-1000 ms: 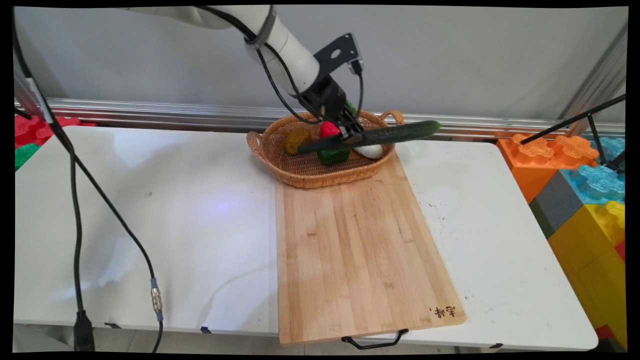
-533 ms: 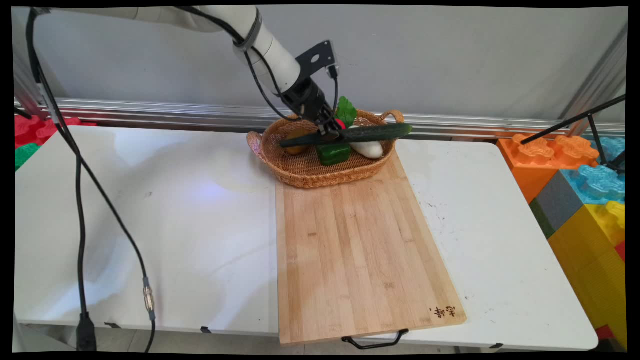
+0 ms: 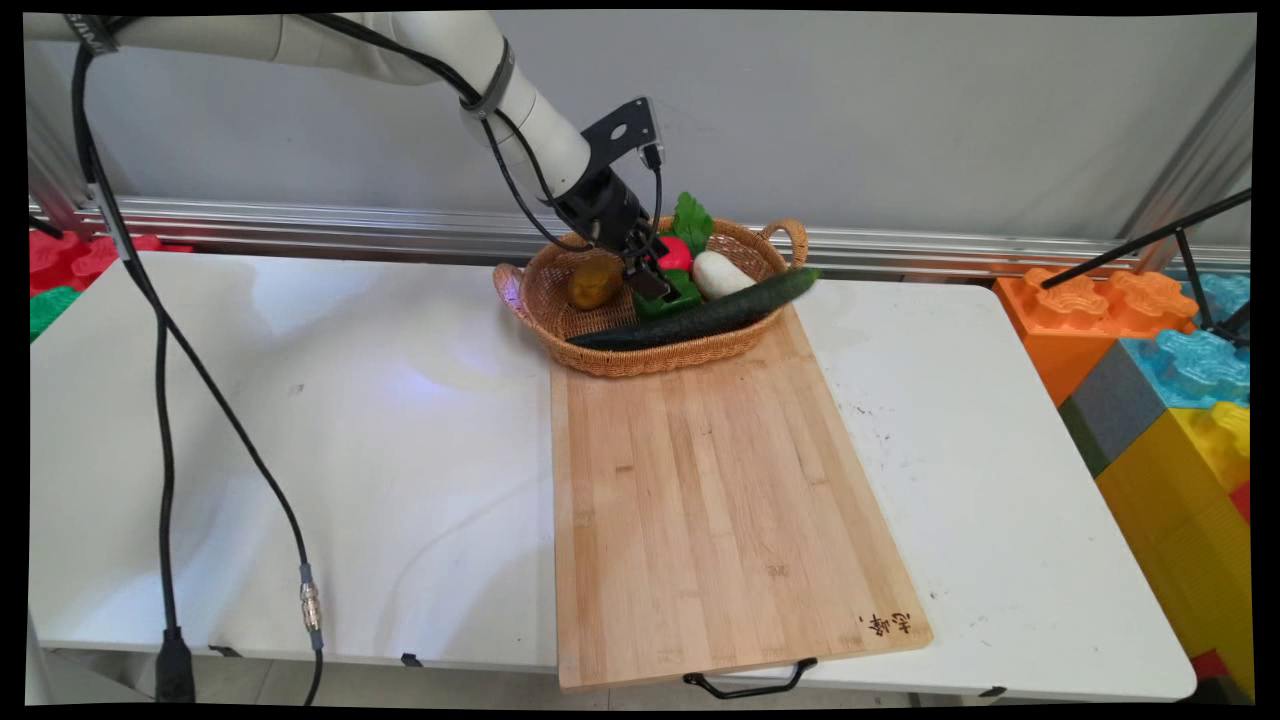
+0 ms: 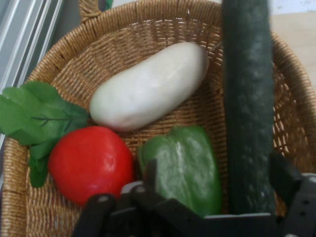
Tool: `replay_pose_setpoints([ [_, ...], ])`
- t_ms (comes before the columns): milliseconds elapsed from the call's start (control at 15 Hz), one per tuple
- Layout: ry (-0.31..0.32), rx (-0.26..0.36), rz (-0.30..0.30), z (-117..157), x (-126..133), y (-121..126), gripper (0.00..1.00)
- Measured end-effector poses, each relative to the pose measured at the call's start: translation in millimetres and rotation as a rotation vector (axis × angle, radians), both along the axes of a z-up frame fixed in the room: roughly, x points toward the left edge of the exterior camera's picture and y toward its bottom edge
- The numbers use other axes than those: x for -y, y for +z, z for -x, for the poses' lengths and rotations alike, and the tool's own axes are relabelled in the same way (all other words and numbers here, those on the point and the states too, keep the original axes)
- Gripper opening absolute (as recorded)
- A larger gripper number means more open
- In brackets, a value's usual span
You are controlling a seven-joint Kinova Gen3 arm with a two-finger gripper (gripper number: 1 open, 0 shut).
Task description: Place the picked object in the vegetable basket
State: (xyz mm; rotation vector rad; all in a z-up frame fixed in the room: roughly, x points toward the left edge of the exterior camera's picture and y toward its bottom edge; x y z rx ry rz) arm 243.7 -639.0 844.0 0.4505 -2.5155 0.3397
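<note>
Cables [image 3: 160, 380] hang down at the left over the white table [image 3: 300, 430], arm [image 3: 420, 50] comes in from upper left and slants down to the basket [image 3: 610, 360] at the table's far side; the basket's near edge sits on the far end of the cutting board [image 3: 720, 510]. Gripper [image 3: 648, 282] is inside the basket over the green pepper [image 3: 672, 300], fingers spread apart and holding nothing; in the hand view gripper [image 4: 219, 182] straddles the pepper [image 4: 185, 168] and the cucumber [image 4: 248, 98], one finger [image 4: 151, 174] against the pepper's left side, the other at the cucumber's right, cannot tell if they touch. In the basket from left: brownish-yellow item [image 3: 594, 283], pepper, tomato [image 3: 675, 253] with a green leaf [image 3: 692, 220] behind it, white vegetable [image 3: 722, 273]. Hand view has leaf [image 4: 34, 118] beside tomato [image 4: 91, 163], white vegetable [image 4: 148, 86] lying above both, wicker wall [image 4: 148, 15] around them. Cucumber [image 3: 700, 315] lies free along the basket's near side, left end down inside, right end resting on and poking past the right rim toward the table. Coloured foam blocks [image 3: 1160, 380] stand off the table's right end, a few more [image 3: 60, 270] at far left
</note>
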Motion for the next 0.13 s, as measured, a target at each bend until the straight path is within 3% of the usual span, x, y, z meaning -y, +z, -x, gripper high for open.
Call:
replay_pose_setpoints([
  [133, 0.005, -0.021, -0.004, -0.2, -5.7, 5.9, 1.00],
])
